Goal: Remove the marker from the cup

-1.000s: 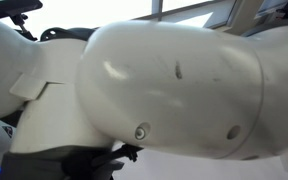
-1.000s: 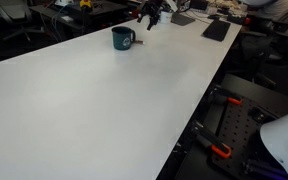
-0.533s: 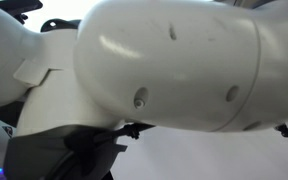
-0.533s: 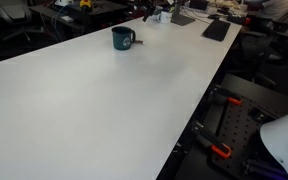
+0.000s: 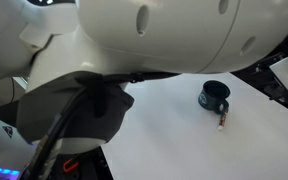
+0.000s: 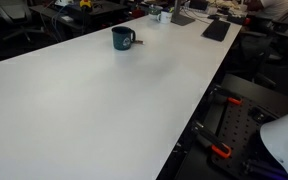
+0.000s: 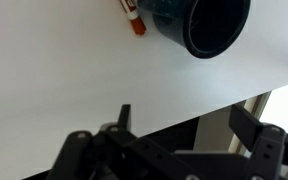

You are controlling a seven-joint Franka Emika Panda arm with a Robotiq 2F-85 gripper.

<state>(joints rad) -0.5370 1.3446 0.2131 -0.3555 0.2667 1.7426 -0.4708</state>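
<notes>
The cup is a squat dark mug with a side handle, standing upright on the white table; it also shows in an exterior view as the cup and in the wrist view as the cup. The marker lies flat on the table right beside the cup, outside it, and shows as the marker in an exterior view. My gripper hangs open over the table edge, well away from both, with nothing between its fingers.
My white arm fills the upper half of an exterior view. Beyond the cup the far end of the table holds a black flat item and clutter. Orange-handled clamps sit below the table's side edge.
My arm has swung upward, uncovering the cup and marker in an exterior view. The gripper has left the top of the other exterior view. Cup and marker have not moved.
</notes>
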